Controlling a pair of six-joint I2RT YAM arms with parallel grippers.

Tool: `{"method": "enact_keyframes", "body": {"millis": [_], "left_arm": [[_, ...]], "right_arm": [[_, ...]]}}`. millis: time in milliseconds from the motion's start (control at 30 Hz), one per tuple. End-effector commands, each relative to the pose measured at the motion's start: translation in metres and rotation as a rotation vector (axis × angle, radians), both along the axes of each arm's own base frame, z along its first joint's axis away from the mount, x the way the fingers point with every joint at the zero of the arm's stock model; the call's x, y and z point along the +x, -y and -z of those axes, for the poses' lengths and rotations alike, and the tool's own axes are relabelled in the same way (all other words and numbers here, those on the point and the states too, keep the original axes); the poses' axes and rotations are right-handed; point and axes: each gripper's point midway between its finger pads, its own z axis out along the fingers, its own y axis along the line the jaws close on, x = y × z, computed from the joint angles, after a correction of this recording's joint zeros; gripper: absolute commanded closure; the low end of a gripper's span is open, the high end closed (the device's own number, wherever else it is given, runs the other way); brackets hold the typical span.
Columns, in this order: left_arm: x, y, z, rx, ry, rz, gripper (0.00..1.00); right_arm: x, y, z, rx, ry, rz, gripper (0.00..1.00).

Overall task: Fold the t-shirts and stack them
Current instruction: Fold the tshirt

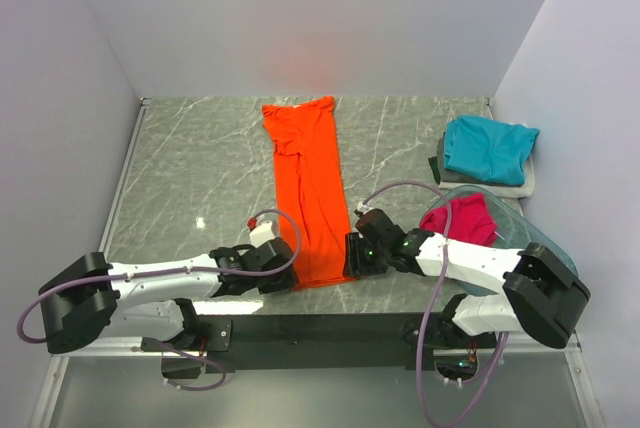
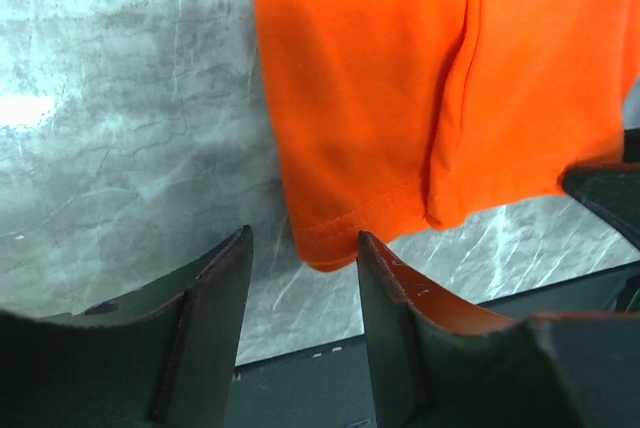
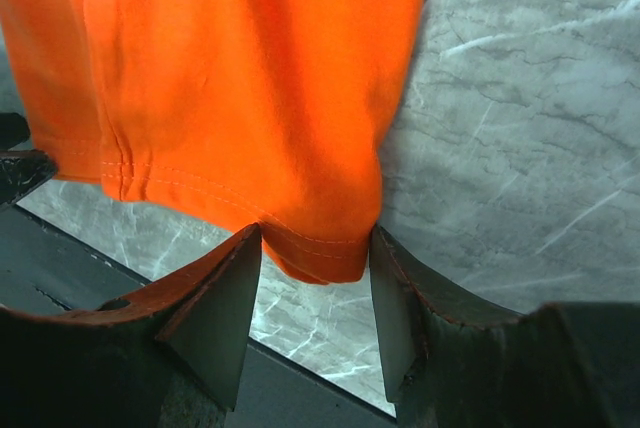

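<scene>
Both grippers sit at the near hem of the orange t-shirt (image 1: 312,188), fingers spread wide, nothing pinched yet: left gripper (image 2: 303,238) at the left corner, right gripper (image 3: 316,231) at the right. Risk imo: the hem's layered, so a shallow close grabs only the top ply & the strip flops open, or 1 side slips & it skews. The shirt runs as a long strip up the tabletop (image 1: 200,168). Teal t-shirt (image 1: 488,146) is far right.

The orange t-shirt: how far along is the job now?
Done: the teal t-shirt lies folded on a pale one. In hand: the orange t-shirt is folded into a long strip; the left gripper and right gripper, both open, straddle its near hem corners. Left: fold it shorter, stack it, then do the magenta t-shirt, bunched in the tub.
</scene>
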Motion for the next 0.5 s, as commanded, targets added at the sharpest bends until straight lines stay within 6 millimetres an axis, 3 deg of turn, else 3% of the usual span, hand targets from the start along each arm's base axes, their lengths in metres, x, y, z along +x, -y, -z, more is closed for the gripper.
{"method": "enact_keyframes", "body": {"millis": [0, 300, 400, 467], "left_arm": [[0.007, 0.002, 0.000, -0.007, 0.029, -0.038, 0.48], [0.005, 0.004, 0.010, 0.012, 0.017, -0.013, 0.60], [0.003, 0.003, 0.013, 0.025, 0.007, -0.006, 0.70], [0.002, 0.001, 0.016, 0.044, 0.002, -0.005, 0.84]], "right_arm": [[0.004, -0.007, -0.003, 0.014, 0.011, -0.004, 0.45], [0.001, -0.011, -0.001, 0.008, 0.003, -0.015, 0.46], [0.001, -0.013, -0.002, 0.012, 0.007, -0.017, 0.46], [0.000, -0.013, -0.001, 0.010, 0.005, -0.018, 0.49]]}}
